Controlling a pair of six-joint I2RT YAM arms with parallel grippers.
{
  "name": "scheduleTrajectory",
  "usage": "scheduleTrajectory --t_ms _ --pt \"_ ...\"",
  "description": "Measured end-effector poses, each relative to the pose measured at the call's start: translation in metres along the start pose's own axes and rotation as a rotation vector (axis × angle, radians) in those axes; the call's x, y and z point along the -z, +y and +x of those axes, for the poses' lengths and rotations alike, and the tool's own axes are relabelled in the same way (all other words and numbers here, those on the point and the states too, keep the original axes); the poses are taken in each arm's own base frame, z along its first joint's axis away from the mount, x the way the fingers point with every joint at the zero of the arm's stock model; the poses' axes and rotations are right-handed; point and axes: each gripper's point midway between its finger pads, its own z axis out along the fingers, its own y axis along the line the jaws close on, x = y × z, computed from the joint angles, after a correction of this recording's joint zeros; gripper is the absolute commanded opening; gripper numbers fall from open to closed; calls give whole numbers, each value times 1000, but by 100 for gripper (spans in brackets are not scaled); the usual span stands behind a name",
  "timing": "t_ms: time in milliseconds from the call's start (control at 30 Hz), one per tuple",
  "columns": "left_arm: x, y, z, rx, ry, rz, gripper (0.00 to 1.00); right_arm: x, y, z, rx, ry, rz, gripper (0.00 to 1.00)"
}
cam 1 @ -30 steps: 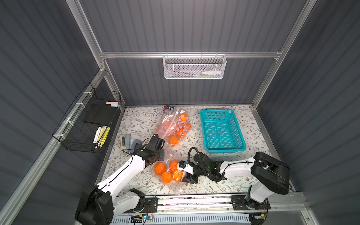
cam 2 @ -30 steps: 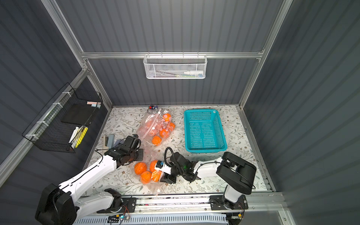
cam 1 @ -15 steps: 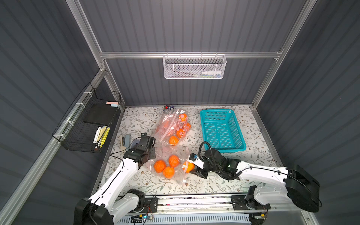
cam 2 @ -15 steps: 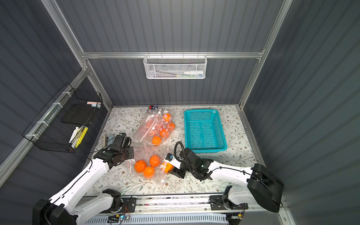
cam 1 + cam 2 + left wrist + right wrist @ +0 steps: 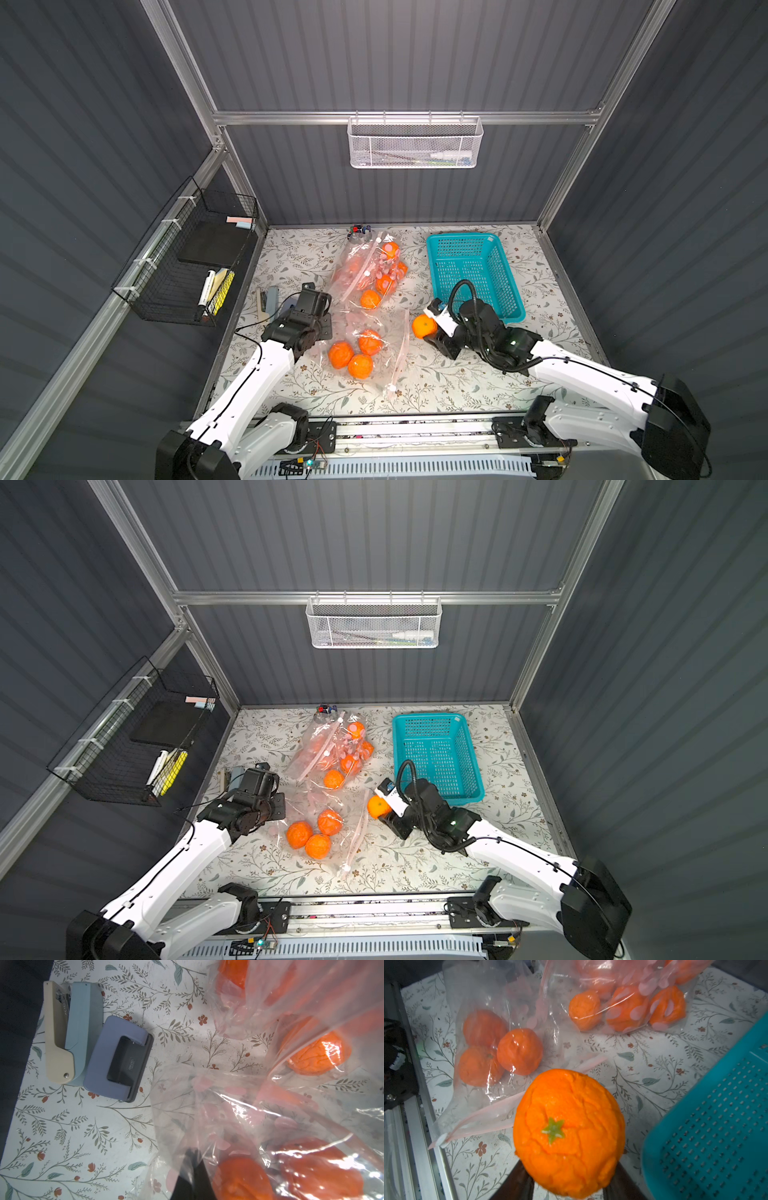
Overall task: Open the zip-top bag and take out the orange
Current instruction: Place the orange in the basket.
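Holding an orange (image 5: 423,326) pinched between its dark jaws, the right gripper (image 5: 566,1183) sits just outside the mouth of the zip-top bag (image 5: 374,322), between the bag and a teal basket (image 5: 461,239). The fruit's green star-shaped stem faces the wrist camera. The clear bag lies on a floral-patterned table (image 5: 457,386) with three more oranges (image 5: 360,365) inside. Its pink zipper strip (image 5: 492,1109) runs along the side nearest the held fruit and ends in a small white slider (image 5: 443,1140). At the bag's opposite edge, the left gripper (image 5: 193,1167) has its jaws pressed together on a fold of the plastic.

A second bag (image 5: 365,266), printed with pink dots and holding several oranges, lies farther back. Beside the left arm rest a cream and pale blue stapler (image 5: 68,1030) and a lavender hole punch (image 5: 118,1059). The punch's black top carries small white lettering that appears to read "deli"; the finer print is too small to make out.
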Motion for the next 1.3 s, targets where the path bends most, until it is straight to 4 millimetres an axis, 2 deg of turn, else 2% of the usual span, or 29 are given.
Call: scheduleTrajectory --t_ms 100,200,267,367,467,567,667,867,1033,1200,1300 --pt "0 -1 -1 -3 -3 3 0 9 -37 -31 -72 -54 67 35" --pt "-1 -1 -1 -6 -1 6 0 9 -96 -64 -172 -96 154 33" --pt "-1 -2 -1 -10 -1 9 0 3 -146 -75 -272 -98 218 31" --pt "-1 -3 -2 -10 -5 12 0 -13 -214 -67 -395 -65 311 31" --pt "-1 -4 -2 -9 -6 19 0 -39 -250 -49 -475 7 340 31" --pt "-1 -5 -2 -11 -7 24 0 -70 -265 -34 -526 89 324 31" --pt "-1 -6 -2 -11 -6 31 0 -90 -268 -20 -559 143 299 32" --pt "-1 -7 -2 -11 -6 36 0 -112 -268 3 -601 231 267 35" --pt "-2 -8 -1 -16 1 38 0 -124 -275 7 -614 258 260 38" --pt "-3 -8 -1 -16 3 40 0 -134 -280 11 -623 275 260 52" --pt "-3 -8 -1 -16 1 41 0 -138 -280 16 -625 287 258 66"
